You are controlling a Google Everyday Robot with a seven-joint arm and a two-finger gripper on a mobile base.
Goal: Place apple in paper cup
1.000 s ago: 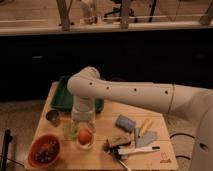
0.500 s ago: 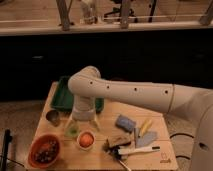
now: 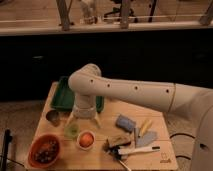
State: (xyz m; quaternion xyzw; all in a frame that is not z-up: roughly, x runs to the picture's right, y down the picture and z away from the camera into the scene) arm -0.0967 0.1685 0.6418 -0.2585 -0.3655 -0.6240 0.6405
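Observation:
The orange-red apple (image 3: pixel 86 140) sits inside a white paper cup (image 3: pixel 86 146) near the front of the wooden table (image 3: pixel 155 115). My gripper (image 3: pixel 83 120) hangs from the white arm just above and behind the cup. It is open, its fingers (image 3: pixel 96 120) spread apart, and it holds nothing. It does not touch the apple or the cup.
A small green object (image 3: pixel 71 131) stands left of the cup. A metal cup (image 3: pixel 52 117) and an orange bowl of dark food (image 3: pixel 45 151) are at the front left. A green tray (image 3: pixel 61 95) lies behind. A blue sponge (image 3: pixel 125 122), a yellow item (image 3: pixel 144 127) and utensils (image 3: pixel 135 148) lie to the right.
The gripper was already open above and behind the cup. It has hardly moved, with the apple still in the cup.

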